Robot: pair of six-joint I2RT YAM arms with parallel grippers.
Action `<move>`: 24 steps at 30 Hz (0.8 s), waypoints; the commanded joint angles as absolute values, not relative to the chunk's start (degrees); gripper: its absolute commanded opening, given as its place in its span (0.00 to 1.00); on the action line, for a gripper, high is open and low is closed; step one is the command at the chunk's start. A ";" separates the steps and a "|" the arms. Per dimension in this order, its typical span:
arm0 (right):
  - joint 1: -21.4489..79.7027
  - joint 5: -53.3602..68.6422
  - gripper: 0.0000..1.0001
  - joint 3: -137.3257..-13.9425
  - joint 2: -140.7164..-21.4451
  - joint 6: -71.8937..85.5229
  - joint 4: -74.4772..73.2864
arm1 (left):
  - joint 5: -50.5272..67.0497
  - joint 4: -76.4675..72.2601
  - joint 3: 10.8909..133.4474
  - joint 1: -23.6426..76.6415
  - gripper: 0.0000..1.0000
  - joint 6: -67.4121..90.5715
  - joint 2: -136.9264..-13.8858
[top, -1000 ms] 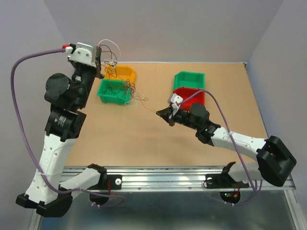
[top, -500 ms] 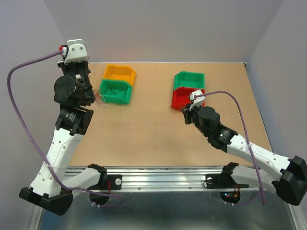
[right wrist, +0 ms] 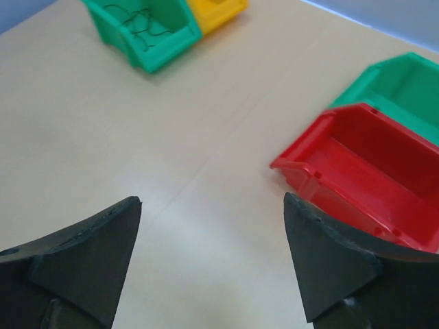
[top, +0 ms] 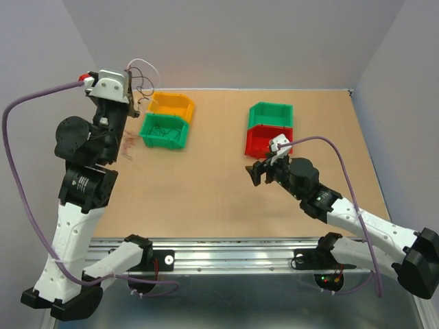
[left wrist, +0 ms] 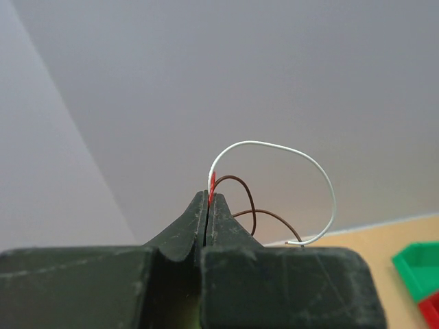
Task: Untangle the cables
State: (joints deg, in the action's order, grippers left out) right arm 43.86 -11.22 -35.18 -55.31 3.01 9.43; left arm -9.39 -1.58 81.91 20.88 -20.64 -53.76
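Clamped the thin reddish-brown and white cables (left wrist: pixel 274 145) in the left gripper (left wrist: pixel 208 199), high at ten o'clock, with the right gripper (right wrist: pixel 211 201) splayed empty over the tan counter (top: pixel 206 205); probably mid-separation, next needing a reach for a loose strand.

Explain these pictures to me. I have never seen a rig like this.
Two robot arms are bolted at a table's near edge. One picture looks down from above and behind them; the other two come from a camera on each wrist. Four bins stand on it: a yellow bin, a green bin holding thin wires, a second green bin, a red bin. The left gripper, raised high, is shut on the cables, thin white and brown wires. The right gripper is open and empty.
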 commanded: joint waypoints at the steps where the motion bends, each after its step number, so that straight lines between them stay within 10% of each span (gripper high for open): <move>1: 43.86 7.00 0.91 -31.12 -56.42 -5.44 27.19 | 5.96 5.18 82.09 21.09 0.00 -15.91 -55.55; 15: 43.86 26.81 0.98 -33.74 -75.05 -0.35 53.52 | 38.67 -7.47 58.89 29.62 0.00 -12.57 -59.42; 20: 43.86 25.32 0.64 -37.61 -80.68 -0.26 53.79 | 41.66 -8.00 57.66 30.94 0.00 -12.66 -58.18; 24: 43.86 21.10 0.55 -38.76 -83.67 -0.79 53.79 | 44.91 -7.12 57.74 31.11 0.00 -12.31 -58.01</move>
